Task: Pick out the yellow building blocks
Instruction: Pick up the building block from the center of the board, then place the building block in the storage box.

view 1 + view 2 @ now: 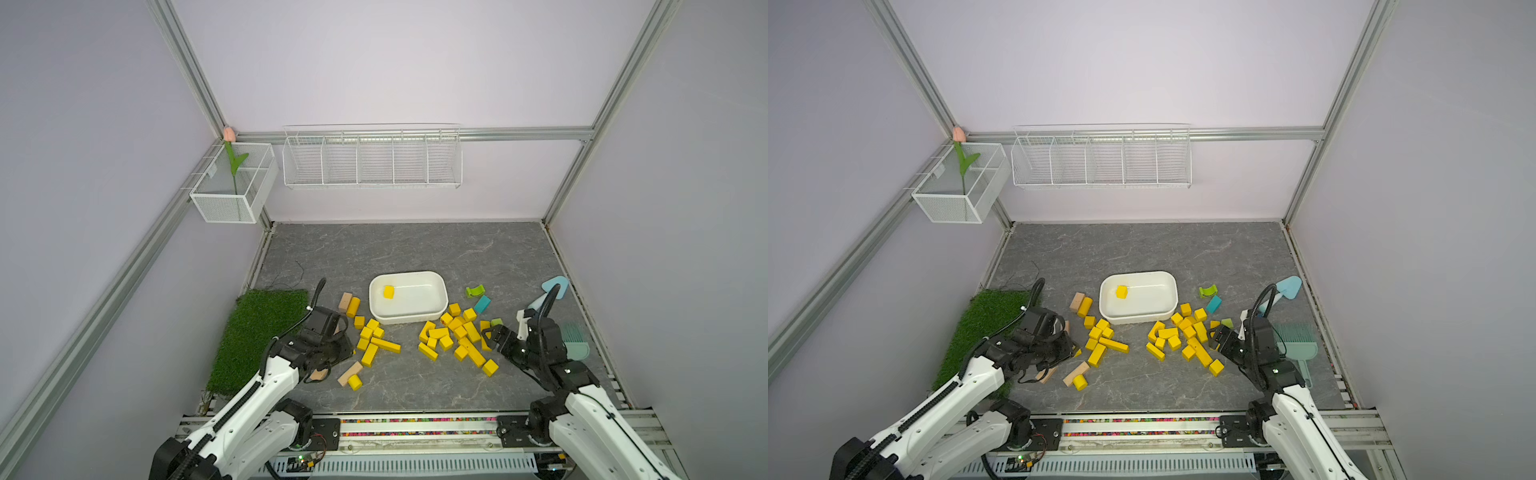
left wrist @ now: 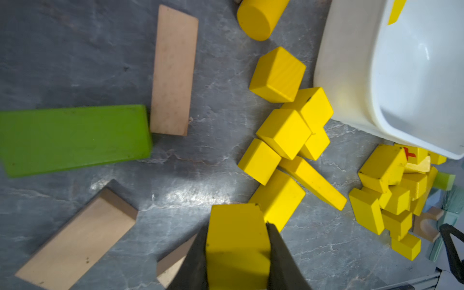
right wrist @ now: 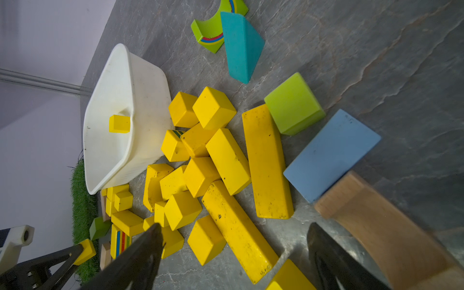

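Note:
Yellow building blocks lie in two heaps in front of the white tub (image 1: 409, 274): a left heap (image 1: 372, 340) and a bigger right heap (image 1: 459, 336). One yellow cube (image 1: 388, 291) sits inside the tub. My left gripper (image 2: 236, 224) is shut on a yellow block (image 2: 237, 248) just above the floor, at the near left edge of the left heap; in both top views the wrist hides most of it. My right gripper (image 3: 233, 226) stands open low over the right edge of the right heap, its jaws on either side of a long yellow bar (image 3: 238, 231).
Tan planks (image 2: 173, 72) and a green bar (image 2: 72, 140) lie beside the left arm. A green cube (image 3: 293, 103), flat blue block (image 3: 331, 155), tan arch (image 3: 386, 226), teal wedge (image 1: 482, 304) and green arch (image 1: 474, 291) flank the right heap. Grass mat (image 1: 262, 332) left, brush (image 1: 575, 340) right.

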{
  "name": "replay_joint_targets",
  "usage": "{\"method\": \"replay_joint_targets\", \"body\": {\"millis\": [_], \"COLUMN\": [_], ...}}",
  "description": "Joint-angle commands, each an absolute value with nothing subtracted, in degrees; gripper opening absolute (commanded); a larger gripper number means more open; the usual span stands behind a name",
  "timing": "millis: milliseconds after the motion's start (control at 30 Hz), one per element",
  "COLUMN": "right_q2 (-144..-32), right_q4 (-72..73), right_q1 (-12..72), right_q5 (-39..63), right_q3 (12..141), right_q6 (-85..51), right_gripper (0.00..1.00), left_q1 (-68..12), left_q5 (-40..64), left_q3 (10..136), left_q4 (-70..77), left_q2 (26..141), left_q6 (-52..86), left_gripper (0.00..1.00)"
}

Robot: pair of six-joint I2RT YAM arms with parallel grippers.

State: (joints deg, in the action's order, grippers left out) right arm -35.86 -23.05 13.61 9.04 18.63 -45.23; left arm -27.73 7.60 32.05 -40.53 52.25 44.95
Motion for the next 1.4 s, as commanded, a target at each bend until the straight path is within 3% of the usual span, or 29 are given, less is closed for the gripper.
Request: {"method": "replay_joint_targets", "body": {"millis": [0,167,633,833,1367], "right_q2": [-35.8,-35.0,-34.9,-35.5,-35.1], "right_q4": [-22.9,-23.2,-22.8,-22.2,-21.8], "right_q1": [13.5,13.6,13.1,12.9,12.4], "right_q5": [9.5,9.5,10.0,10.6,11.3], "right_q3": [18.2,18.0,17.8,17.7,17.2], "right_q6": [-45.9,-45.9,-45.8,-45.7,-45.6], "right_gripper": [0.9,0.9,0.9,0.9,0.9], "left_q1": [-28.1,-30.5,-39.4,-40.3,-40.5], "left_q5": [8.7,9.1,2.7,3.5,-6.4], "left_q3": [37.2,47.4,89.9,100.2,112.4], "left_q4": [-40.5,-40.6,-54.0,-55.5,-61.4], "left_q2": [53.5,61.6,103.5,116.2,129.0], "left_q6": [41.4,36.8,21.2,20.2,19.9], "left_gripper": [0.2,0.21,0.24,0.24,0.23]}}
